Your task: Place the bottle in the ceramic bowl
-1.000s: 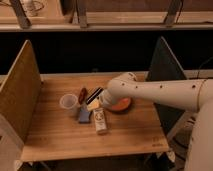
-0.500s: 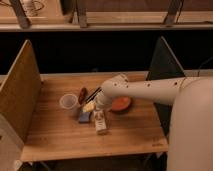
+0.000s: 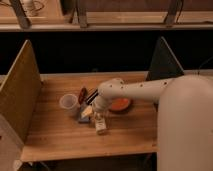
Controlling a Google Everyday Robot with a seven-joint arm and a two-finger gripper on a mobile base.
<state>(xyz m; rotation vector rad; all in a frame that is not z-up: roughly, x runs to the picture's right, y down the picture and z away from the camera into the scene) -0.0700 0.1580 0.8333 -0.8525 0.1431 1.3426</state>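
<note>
The bottle [image 3: 101, 125] is small and pale. It sits on the wooden table [image 3: 55, 137] just below the gripper [image 3: 98, 113], on the side nearer the camera. It has a light label, but the print on it is too small to read. The bottle is on the table and not in the bowl. The gripper hangs low over the table, right at the far end of the bottle. I cannot tell how wide it is or if it has hold of anything. The ceramic bowl [image 3: 122, 105] is just beside the gripper, to the right in the picture. It is round, flat and shiny orange-red, and the arm hides part of it. The white arm [image 3: 145, 90] comes in from the right and bends down to the gripper. Below the gripper's left side there is a small blue-gray thing [image 3: 82, 119]. A bit farther left a see-through plastic cup [image 3: 69, 103] stands upright. Behind the gripper, toward the back of the table, lie a black bar [image 3: 92, 97] and a dark red thing [image 3: 82, 95]. A tan board [image 3: 20, 95] stands far off to the left, and a dark board [image 3: 162, 62] stands far off to the right.
</note>
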